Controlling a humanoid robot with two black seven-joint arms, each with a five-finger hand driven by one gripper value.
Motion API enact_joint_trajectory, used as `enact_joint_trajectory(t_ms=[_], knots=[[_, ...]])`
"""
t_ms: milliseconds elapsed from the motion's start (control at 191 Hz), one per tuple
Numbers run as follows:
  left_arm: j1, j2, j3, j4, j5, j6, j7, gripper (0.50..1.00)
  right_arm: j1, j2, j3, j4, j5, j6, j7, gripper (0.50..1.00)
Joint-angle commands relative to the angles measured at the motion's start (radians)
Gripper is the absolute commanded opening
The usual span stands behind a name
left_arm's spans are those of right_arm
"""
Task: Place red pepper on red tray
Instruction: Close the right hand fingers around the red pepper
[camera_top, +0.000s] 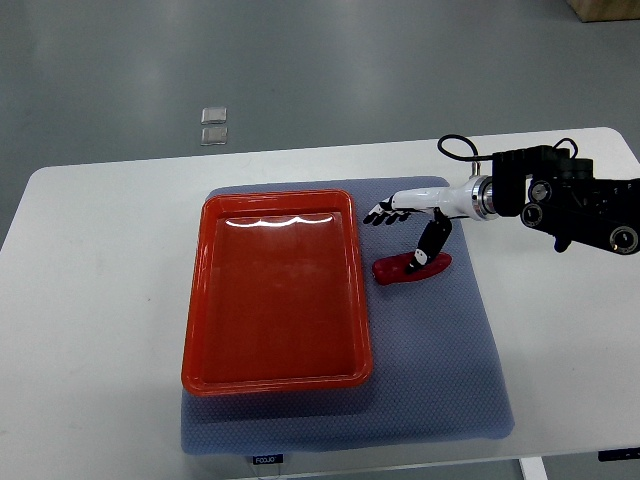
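Observation:
A red pepper (410, 266) lies on the grey-blue mat just right of the red tray (276, 290). My right hand (402, 232) comes in from the right edge and hovers over the pepper. Its fingers (380, 214) are spread toward the tray's upper right corner. Its thumb (430, 243) points down and touches or nearly touches the top of the pepper. The hand holds nothing. The tray holds nothing. The left arm does not show.
The grey-blue mat (440, 380) covers the middle of the white table (100, 300) under the tray. Two small clear squares (213, 125) lie on the floor beyond the table's far edge.

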Motion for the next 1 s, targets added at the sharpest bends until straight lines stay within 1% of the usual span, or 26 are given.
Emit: enact_joint_trajectory(t_ms=[0,89,277,356,445,497,586,644,859,958,995], knots=[[0.000,0.000,0.000,0.000,0.000,0.000,0.000,1.000,-0.011,-0.004,-0.001,0.006,-0.010,-0.014,0.006,0.901],[0.000,0.000,0.000,-0.001,0.000,0.000,0.001,1.000,-0.015,-0.004,-0.004,0.008,-0.019,-0.026,0.008,0.901],[0.000,0.000,0.000,0.000,0.000,0.000,0.000,1.000,-0.023,-0.008,-0.013,0.017,-0.029,-0.028,0.011,0.895],[0.000,0.000,0.000,0.000,0.000,0.000,0.000,1.000,-0.031,-0.008,-0.013,0.022,-0.038,-0.031,0.011,0.872],[0.000,0.000,0.000,0.000,0.000,0.000,0.000,1.000,-0.038,-0.010,-0.013,0.023,-0.053,-0.042,0.011,0.862],[0.000,0.000,0.000,0.000,0.000,0.000,0.001,1.000,-0.044,-0.010,-0.013,0.023,-0.059,-0.045,0.011,0.840],[0.000,0.000,0.000,0.000,0.000,0.000,0.001,1.000,-0.050,-0.008,-0.013,0.023,-0.070,-0.048,0.013,0.827],[0.000,0.000,0.000,0.000,0.000,0.000,0.000,1.000,-0.058,-0.007,-0.015,0.023,-0.075,-0.060,0.013,0.807],[0.000,0.000,0.000,0.000,0.000,0.000,0.000,1.000,-0.080,-0.004,-0.017,0.023,-0.099,-0.080,0.014,0.780],[0.000,0.000,0.000,0.000,0.000,0.000,0.000,1.000,-0.081,-0.004,-0.018,0.023,-0.101,-0.085,0.022,0.752],[0.000,0.000,0.000,0.000,0.000,0.000,0.000,1.000,-0.081,-0.004,-0.026,0.023,-0.101,-0.085,0.022,0.723]])
